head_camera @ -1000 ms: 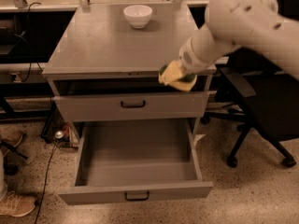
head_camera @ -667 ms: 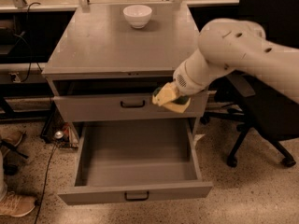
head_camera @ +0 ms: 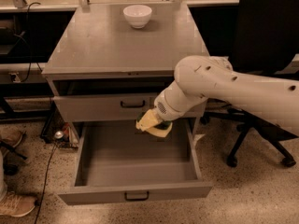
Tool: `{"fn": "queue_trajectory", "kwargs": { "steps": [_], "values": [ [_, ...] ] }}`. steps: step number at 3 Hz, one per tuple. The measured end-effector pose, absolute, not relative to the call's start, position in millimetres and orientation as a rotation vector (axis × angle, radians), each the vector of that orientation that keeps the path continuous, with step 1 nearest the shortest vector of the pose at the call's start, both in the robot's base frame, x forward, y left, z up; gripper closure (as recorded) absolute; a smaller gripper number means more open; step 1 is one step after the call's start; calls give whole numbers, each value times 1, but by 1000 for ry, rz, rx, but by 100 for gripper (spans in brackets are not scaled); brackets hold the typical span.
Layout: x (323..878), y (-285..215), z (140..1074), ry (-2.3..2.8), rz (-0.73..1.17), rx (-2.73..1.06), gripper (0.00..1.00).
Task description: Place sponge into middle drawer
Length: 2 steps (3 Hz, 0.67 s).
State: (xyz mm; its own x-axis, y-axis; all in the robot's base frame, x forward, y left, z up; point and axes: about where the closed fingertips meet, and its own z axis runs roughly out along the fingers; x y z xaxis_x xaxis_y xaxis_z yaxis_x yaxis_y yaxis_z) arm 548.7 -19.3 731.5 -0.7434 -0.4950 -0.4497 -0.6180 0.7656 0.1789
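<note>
The sponge (head_camera: 153, 123), yellow with a dark underside, is held at the end of my white arm. My gripper (head_camera: 159, 122) is shut on it, mostly hidden behind the wrist. It hangs over the back part of the middle drawer (head_camera: 135, 190), a wide grey drawer pulled fully out with a small black handle on its front. The drawer's inside is bare. The like grey drawer (head_camera: 93, 107) above it is shut.
A white bowl (head_camera: 138, 15) stands at the back of the cabinet top (head_camera: 103, 45). A black office chair (head_camera: 271, 41) stands right of the cabinet, behind my arm. A person's shoes (head_camera: 16, 204) and cables lie on the floor at left.
My arm has moved down and to the left with the sponge, from beside the cabinet's right front corner to over the open middle drawer.
</note>
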Motion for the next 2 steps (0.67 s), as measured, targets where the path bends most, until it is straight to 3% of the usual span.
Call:
{"fn": "queue_trajectory", "kwargs": {
  "steps": [2],
  "values": [
    [564, -4, 657, 2655, 497, -652, 100]
  ]
}}
